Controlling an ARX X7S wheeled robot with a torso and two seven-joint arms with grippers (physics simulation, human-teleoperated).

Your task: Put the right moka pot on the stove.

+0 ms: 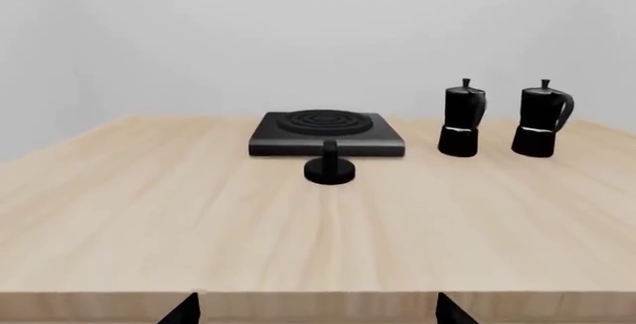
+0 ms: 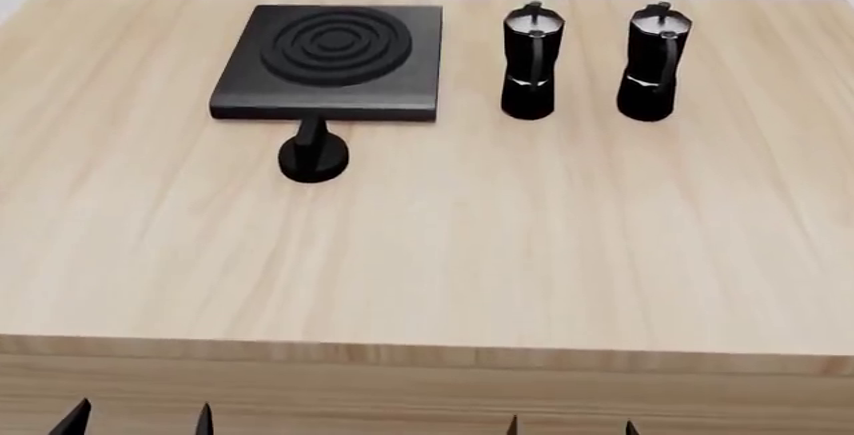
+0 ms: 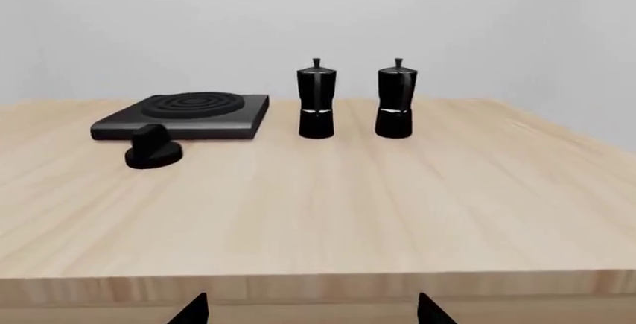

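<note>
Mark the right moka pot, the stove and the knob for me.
right moka pot (image 2: 653,65), head view, lower body.
stove (image 2: 334,45), head view, ring burner.
knob (image 2: 314,158), head view, round base.

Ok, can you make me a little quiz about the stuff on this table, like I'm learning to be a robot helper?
1. True or false: the right moka pot already sits on the stove.
2. How many moka pots stand on the table?
3. What lies just in front of the stove? A) a spoon B) a round black knob C) a cup

Key:
1. False. It stands on the wood, apart from the stove, beside the left moka pot.
2. Two.
3. B.
</note>
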